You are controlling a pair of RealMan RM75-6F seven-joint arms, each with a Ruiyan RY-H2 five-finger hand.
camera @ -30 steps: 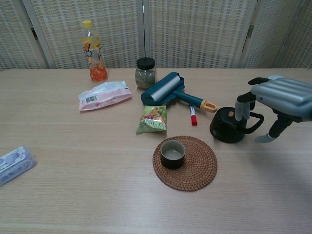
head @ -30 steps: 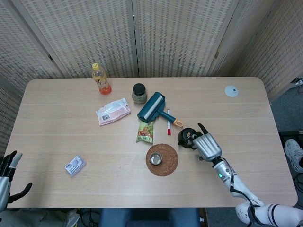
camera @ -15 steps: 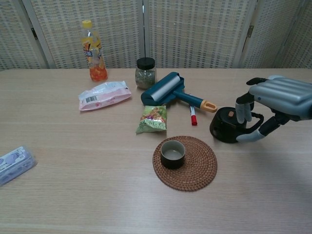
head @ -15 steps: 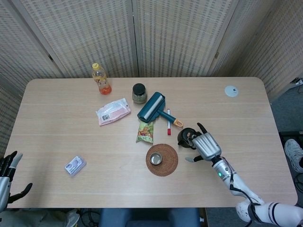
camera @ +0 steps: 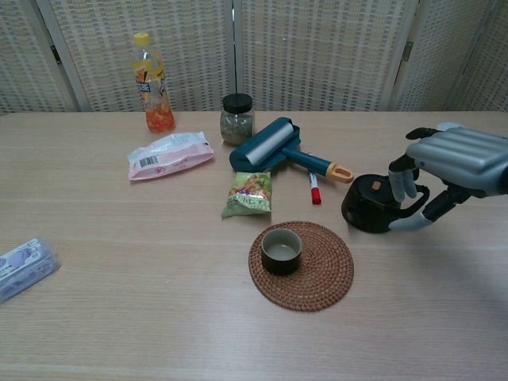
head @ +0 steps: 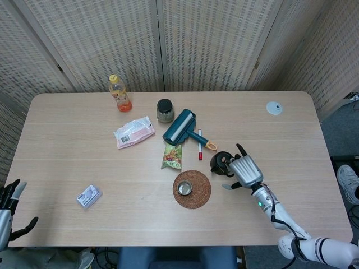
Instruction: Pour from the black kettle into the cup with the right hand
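The black kettle stands on the table just right of a woven coaster. On the coaster sits the small dark cup. My right hand hovers at the kettle's right side. Its fingers hang over the looped handle and its thumb reaches in below the handle, without a closed grip. My left hand rests off the table's near left corner, fingers apart and holding nothing.
Left of the kettle lie a red pen, a teal lint roller and a green snack packet. Further back are a jar, an orange bottle and a pink packet.
The right hand's thumb has swung in from the right toward the kettle's base, under the handle. The kettle and cup have not moved.
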